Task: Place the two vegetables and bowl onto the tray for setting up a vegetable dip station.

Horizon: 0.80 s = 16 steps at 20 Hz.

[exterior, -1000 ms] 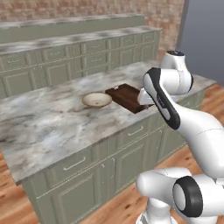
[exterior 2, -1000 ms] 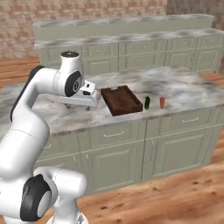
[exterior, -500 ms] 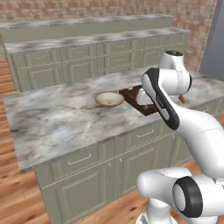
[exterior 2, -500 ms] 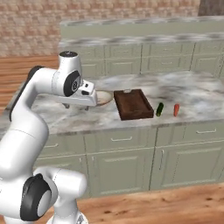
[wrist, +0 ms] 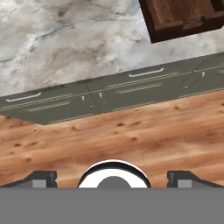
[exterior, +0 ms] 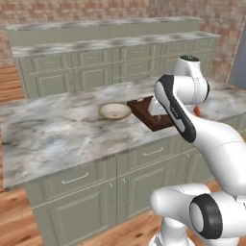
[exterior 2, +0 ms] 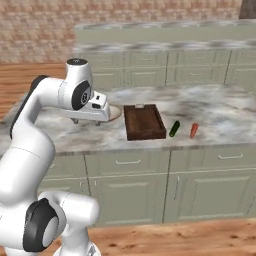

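The dark brown tray (exterior 2: 144, 121) lies on the marble counter, and part of it shows behind my arm (exterior: 144, 108). Right of it lie the dark green vegetable (exterior 2: 174, 128) and the orange-red vegetable (exterior 2: 194, 130), side by side near the counter's front edge. The tan bowl (exterior: 114, 111) sits just left of the tray, half hidden by my hand in the right base view (exterior 2: 115, 112). My gripper (exterior 2: 86, 121) hangs open over the floor, short of the counter's front edge, left of the tray and apart from everything. In the hand view the gripper (wrist: 113, 177) holds nothing, with the tray's corner (wrist: 183, 15) at upper right.
The marble counter (exterior: 53, 134) runs wide to the left of the bowl. Grey-green drawers and doors (exterior 2: 130, 185) sit below it above a wooden floor (wrist: 109, 135). A second counter with cabinets (exterior: 96, 53) stands behind, against a brick wall.
The whole picture has shifted sideways in both base views, so the camera has moved with the base. The arm keeps its pose and the gripper stays open. Nothing on the counter was touched.
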Motion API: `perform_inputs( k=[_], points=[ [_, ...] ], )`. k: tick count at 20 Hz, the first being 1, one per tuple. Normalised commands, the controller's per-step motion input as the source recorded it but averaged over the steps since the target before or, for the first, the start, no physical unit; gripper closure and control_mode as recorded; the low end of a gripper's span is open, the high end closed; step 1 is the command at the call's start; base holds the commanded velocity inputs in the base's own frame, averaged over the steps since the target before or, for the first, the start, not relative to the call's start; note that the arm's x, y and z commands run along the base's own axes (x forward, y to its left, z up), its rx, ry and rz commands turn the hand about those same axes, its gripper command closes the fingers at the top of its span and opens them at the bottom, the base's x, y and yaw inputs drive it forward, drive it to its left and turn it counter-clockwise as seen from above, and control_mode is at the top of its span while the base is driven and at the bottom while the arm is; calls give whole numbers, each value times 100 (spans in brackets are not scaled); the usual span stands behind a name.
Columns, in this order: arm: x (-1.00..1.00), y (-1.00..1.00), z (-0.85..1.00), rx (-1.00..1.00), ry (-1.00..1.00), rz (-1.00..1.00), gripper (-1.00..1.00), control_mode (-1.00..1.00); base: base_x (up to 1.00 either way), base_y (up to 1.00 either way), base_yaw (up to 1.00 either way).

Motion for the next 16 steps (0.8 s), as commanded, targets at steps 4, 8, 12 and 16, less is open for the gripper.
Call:
perform_inputs(
  k=[4, 8, 12, 16],
  points=[
    [0, 0, 0, 0, 0, 0, -100, 100, 14, -47, 18],
    [0, 0, 0, 0, 0, 0, -100, 100, 18, -43, 21],
    [0, 0, 0, 0, 0, 0, -100, 100, 21, -41, 22],
    [0, 0, 0, 0, 0, 0, -100, 100, 18, -43, 21]
  ],
)
